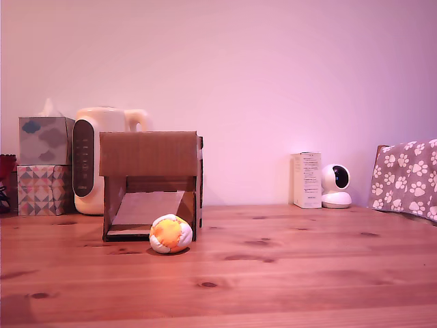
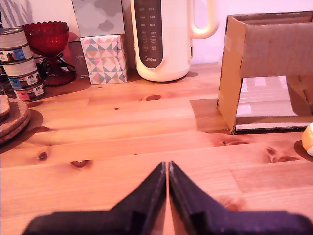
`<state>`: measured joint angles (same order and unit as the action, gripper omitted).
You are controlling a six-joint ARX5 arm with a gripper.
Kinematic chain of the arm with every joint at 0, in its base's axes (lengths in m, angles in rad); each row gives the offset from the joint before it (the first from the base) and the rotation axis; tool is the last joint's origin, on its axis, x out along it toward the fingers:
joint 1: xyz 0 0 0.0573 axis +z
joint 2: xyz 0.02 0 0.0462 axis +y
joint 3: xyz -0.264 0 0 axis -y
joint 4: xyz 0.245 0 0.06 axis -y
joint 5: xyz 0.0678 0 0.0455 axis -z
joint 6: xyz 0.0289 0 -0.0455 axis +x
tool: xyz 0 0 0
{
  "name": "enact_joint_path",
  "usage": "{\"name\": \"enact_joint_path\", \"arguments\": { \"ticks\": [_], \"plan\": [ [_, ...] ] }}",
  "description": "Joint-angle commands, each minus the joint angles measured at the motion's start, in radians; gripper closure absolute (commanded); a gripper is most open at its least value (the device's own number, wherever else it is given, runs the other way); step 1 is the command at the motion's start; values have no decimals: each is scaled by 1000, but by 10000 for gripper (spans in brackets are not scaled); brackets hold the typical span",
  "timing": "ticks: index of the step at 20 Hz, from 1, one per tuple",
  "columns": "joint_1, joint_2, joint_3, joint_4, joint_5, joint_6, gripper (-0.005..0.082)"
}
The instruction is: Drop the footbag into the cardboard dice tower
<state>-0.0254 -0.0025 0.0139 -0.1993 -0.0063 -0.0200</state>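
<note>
The white and orange-yellow footbag lies on the wooden table just in front of the cardboard dice tower, at the right end of its front opening in the exterior view. In the wrist view only a sliver of the footbag shows at the frame's edge, beside the dice tower with its sloped ramp inside. My gripper is shut, its black fingers meeting at the tips with nothing between them, low over bare table and well apart from both things. The arm does not appear in the exterior view.
A cream kettle and two stacked tissue boxes stand behind the tower. In the wrist view a red glass bowl, stacked tins and cork coasters sit nearby. A white carton, small camera and paw-print cloth are at the exterior view's right.
</note>
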Motion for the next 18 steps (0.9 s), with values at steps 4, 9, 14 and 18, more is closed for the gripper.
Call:
{"name": "enact_joint_path", "arguments": {
  "ticks": [4,9,14,18],
  "plan": [
    [1,-10,-19,-2,-1,-7,789],
    [1,-10,-8,63,63,-24,789],
    [-10,-9,95,101,210,-138,789],
    [-51,54,179,103,302,-172,789]
  ]
}}
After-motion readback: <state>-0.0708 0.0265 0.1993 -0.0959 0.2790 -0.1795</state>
